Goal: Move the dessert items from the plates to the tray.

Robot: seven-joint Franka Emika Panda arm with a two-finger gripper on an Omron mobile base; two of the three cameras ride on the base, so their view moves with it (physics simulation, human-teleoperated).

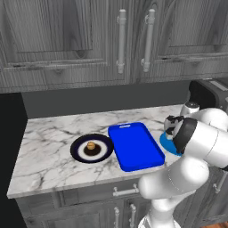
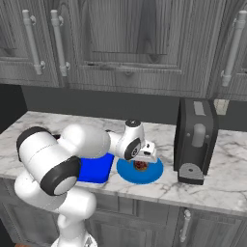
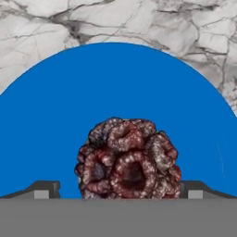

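Between the 2 fingers (image 3: 46, 189) sits the raspberry (image 3: 128, 159), resting on the round blue plate (image 3: 55, 120). Fingers are spread, 1 tip on each side of the berry; can't tell if the pads touch it. Gripper (image 2: 143, 160) hangs low over that plate (image 2: 126, 170) at the counter's (image 2: 231, 183) front edge. Blue tray (image 1: 133, 144) lies just beside the plate on the side away from the black coffee machine (image 2: 195, 140). Past the tray, well apart from the fingers, the navy-rimmed plate (image 1: 80, 151) carries the tan pastry ball (image 1: 91, 145). Grey cabinets (image 1: 67, 35) hang above the counter.
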